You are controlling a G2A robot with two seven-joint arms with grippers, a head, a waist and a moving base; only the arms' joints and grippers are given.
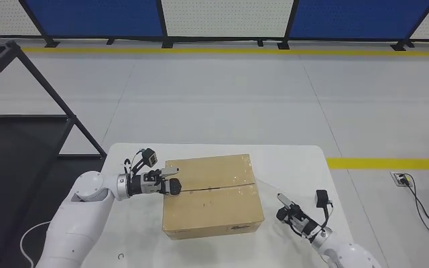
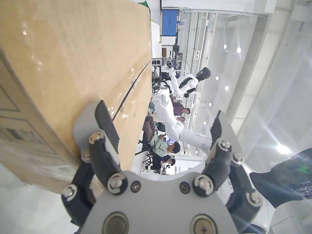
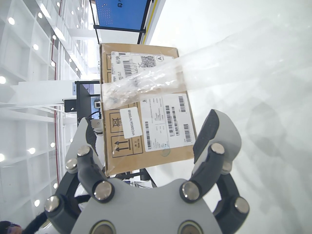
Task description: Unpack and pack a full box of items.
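Note:
A closed cardboard box (image 1: 211, 194) sits mid-table, its top flaps meeting at a taped seam (image 1: 214, 189). My left gripper (image 1: 173, 183) is at the box's left edge, level with the seam's end. In the left wrist view the left gripper (image 2: 163, 127) is open, one finger (image 2: 107, 125) lying over the box top (image 2: 73, 49) beside the seam. My right gripper (image 1: 285, 213) hovers off the box's right side. In the right wrist view the right gripper (image 3: 148, 132) is open and faces the labelled end of the box (image 3: 156, 122). Clear tape (image 3: 136, 86) crosses that end.
The white table (image 1: 295, 167) has bare room on both sides of the box and behind it. A black metal frame (image 1: 40, 87) stands off the table's left side. Blue panels (image 1: 94, 17) line the far wall.

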